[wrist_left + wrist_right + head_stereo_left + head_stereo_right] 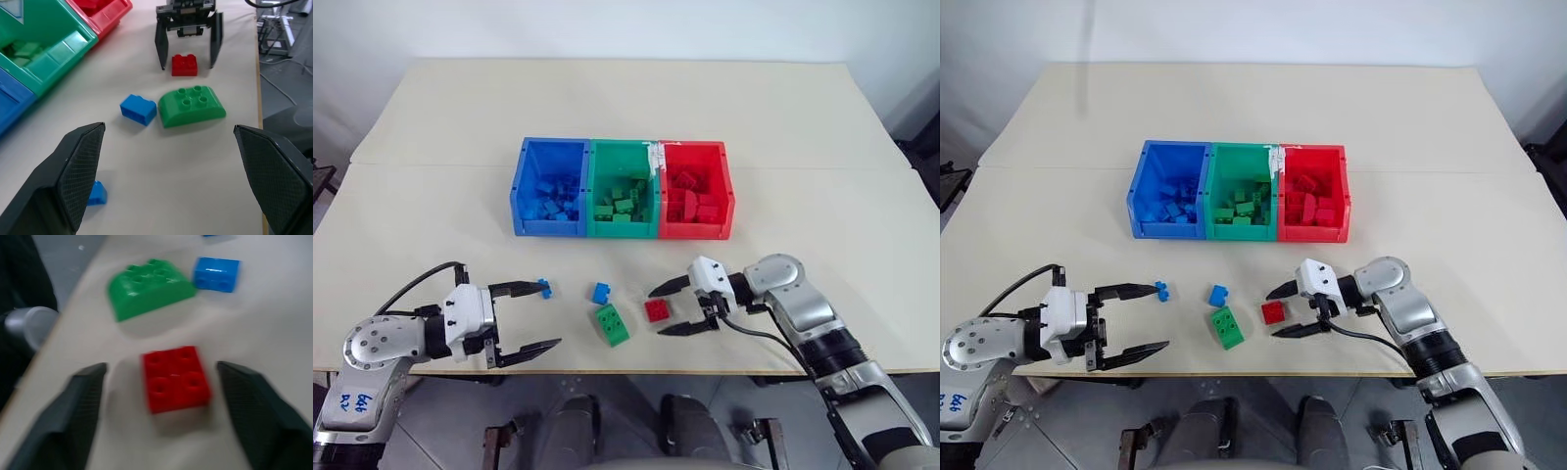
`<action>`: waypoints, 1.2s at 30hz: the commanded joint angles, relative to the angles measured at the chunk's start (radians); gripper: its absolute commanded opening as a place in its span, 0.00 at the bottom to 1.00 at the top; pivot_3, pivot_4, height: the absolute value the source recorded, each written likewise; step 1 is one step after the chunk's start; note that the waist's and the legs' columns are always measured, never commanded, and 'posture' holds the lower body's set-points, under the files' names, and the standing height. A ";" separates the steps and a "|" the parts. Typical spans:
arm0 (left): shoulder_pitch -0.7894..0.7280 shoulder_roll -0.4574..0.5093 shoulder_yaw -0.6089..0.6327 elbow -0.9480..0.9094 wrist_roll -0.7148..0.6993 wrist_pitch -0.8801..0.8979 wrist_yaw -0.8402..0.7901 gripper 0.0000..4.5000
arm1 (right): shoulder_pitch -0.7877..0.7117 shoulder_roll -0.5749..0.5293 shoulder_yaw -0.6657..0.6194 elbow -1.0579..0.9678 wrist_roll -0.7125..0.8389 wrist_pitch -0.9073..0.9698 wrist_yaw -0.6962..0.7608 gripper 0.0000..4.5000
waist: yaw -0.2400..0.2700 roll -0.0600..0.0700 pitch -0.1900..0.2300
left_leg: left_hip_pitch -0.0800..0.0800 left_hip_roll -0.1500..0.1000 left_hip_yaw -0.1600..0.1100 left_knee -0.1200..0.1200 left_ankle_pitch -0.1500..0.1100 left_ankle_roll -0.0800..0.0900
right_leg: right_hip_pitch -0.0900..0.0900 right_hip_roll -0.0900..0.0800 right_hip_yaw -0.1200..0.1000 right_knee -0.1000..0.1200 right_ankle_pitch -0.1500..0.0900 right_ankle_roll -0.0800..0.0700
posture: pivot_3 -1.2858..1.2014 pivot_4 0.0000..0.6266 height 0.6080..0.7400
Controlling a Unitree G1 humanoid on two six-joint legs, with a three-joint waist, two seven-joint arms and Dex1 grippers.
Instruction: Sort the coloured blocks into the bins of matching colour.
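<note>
The tabletop (pixel 440 117) is pale cream. Near its middle stand three joined bins: blue (pixel 549 187), green (pixel 623 188) and red (pixel 696 189), each holding bricks of its own colour. The green bin's rim carries a whitish smear beside the red one. Toward the front edge lie a red block (pixel 657 310), a green block (pixel 612 324), a blue block (pixel 600 293) and a smaller blue block (pixel 544 287). Both grippers, left (pixel 538 318) and right (pixel 671 308), have black fingers on white-and-grey bodies.

You have three joined bins, blue (pixel 536 223), green (pixel 607 227) and red (pixel 705 229), holding matching bricks. Nearer you on the desk (pixel 431 215) lie a red block (pixel 657 310) and green block (pixel 612 324), studs up, and two blue blocks (pixel 600 293) (pixel 545 287).
</note>
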 commanded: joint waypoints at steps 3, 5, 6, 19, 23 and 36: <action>0.011 -0.006 0.021 -0.027 -0.016 -0.003 0.026 1.00 | 0.036 -0.010 -0.047 -0.059 0.055 0.026 0.006 0.34 | -0.001 0.000 0.000 | 0.000 0.000 0.000 0.000 0.000 0.000 | 0.000 0.000 0.000 0.000 0.000 0.000 | 0.52 0.24 1.00; 0.010 -0.012 0.020 -0.020 -0.016 -0.005 0.035 1.00 | 0.040 -0.027 -0.082 -0.102 0.109 0.107 0.007 0.32 | 0.000 0.000 0.000 | 0.000 0.000 0.000 0.000 0.000 0.000 | 0.000 0.000 0.000 0.000 0.000 0.000 | 0.52 0.24 1.00; 0.006 -0.015 0.019 -0.014 -0.013 -0.008 0.039 1.00 | 0.030 -0.029 -0.116 -0.123 0.146 0.144 -0.006 0.32 | 0.000 0.000 0.000 | 0.000 0.000 0.000 0.000 0.000 0.000 | 0.000 0.000 0.000 0.000 0.000 0.000 | 0.52 0.24 1.00; -0.025 -0.035 0.001 0.015 -0.015 0.007 0.064 1.00 | -0.402 0.027 -0.295 0.390 0.064 0.034 -0.294 0.32 | -0.007 0.000 0.000 | 0.000 0.001 0.003 -0.001 -0.001 -0.001 | -0.003 0.000 0.000 0.001 0.000 0.000 | 0.52 0.24 1.00; -0.021 -0.040 0.005 0.011 -0.015 0.016 0.076 1.00 | -0.475 0.053 -0.290 0.539 0.024 -0.005 -0.304 0.48 | -0.012 0.000 0.000 | -0.001 0.001 0.004 -0.001 -0.001 0.000 | -0.005 0.000 0.000 0.001 0.000 0.000 | 0.52 0.24 1.00; 0.015 -0.025 0.080 0.056 -0.020 0.006 0.078 1.00 | -0.137 -0.140 -0.379 0.104 0.212 0.038 0.076 1.00 | -0.004 0.000 0.000 | -0.002 0.000 0.006 0.000 -0.002 0.002 | -0.005 -0.002 0.000 0.001 0.000 0.000 | 0.52 0.24 1.00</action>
